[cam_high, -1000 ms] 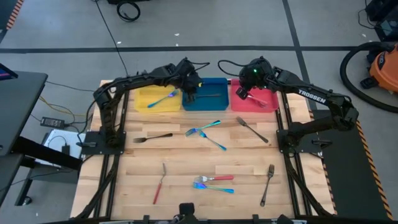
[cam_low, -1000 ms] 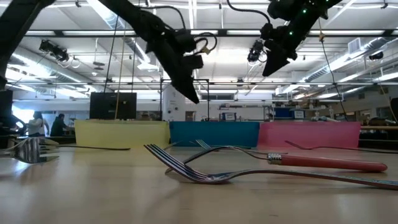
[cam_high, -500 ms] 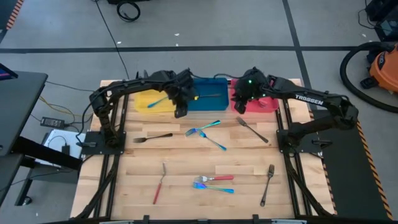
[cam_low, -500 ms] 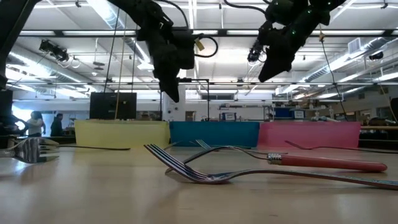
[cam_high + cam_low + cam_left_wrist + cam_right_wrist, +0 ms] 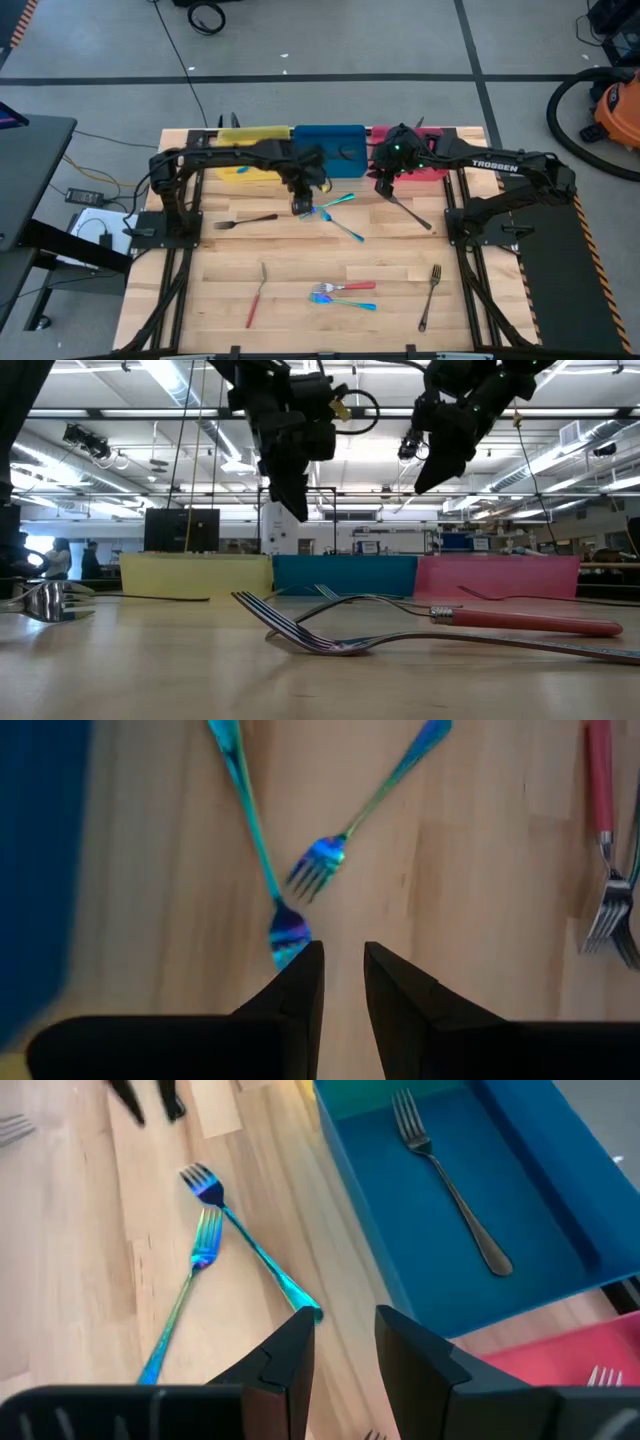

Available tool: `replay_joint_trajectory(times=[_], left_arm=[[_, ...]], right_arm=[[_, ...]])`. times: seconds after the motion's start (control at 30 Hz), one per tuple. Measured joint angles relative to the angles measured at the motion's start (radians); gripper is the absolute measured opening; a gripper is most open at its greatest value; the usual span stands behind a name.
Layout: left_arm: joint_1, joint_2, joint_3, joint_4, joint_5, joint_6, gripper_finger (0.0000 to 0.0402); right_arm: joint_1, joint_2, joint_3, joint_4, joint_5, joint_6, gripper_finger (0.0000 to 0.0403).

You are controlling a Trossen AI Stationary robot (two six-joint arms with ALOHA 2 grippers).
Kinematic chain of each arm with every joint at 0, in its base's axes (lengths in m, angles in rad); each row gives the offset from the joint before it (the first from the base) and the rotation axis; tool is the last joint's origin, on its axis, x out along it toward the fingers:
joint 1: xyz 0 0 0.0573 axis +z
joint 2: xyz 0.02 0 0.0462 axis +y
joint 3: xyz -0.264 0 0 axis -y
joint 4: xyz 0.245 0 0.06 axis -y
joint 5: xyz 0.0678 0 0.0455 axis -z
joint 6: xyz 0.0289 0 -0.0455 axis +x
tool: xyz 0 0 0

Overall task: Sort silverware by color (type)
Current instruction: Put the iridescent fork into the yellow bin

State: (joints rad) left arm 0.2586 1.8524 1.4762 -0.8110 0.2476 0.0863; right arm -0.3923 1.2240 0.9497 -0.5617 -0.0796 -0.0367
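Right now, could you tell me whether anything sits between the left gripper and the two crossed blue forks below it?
Nothing visible does. The left gripper hangs above the table, fingers a little apart and empty, right over the fork-head end of the two crossed blue forks. The left wrist view shows only bare wood around them; the blue tray lies off to the side.

The room is a big workshop with a grey floor (image 5: 330, 40), long ceiling lights (image 5: 590, 445), and an orange vacuum cleaner (image 5: 612, 105) beside the wooden table (image 5: 300, 270).

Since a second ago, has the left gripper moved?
Yes. In the high view, the left gripper has left the blue tray and come out over the table, above the two blue forks.
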Motion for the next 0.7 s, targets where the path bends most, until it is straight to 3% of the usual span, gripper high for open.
replay_joint_trajectory(times=[0.13,0.27,0.5,0.7], left_arm=[[-0.03,0.001,-0.092,0.087,-0.016,-0.088,0.0076],[-0.042,0.003,-0.165,0.141,-0.123,-0.209,0.0076],[-0.08,0.003,-0.232,0.236,-0.145,-0.269,0.0076],[-0.114,0.003,-0.242,0.287,-0.256,-0.277,0.0076]], right_arm=[[0.019,0.0,0.0,-0.004,0.005,-0.014,0.0117],[0.033,0.0,0.0,-0.007,0.005,-0.016,0.0117],[0.043,0.0,0.0,-0.007,0.007,-0.018,0.0117],[0.043,0.0,0.0,0.004,0.007,-0.02,0.0117]])
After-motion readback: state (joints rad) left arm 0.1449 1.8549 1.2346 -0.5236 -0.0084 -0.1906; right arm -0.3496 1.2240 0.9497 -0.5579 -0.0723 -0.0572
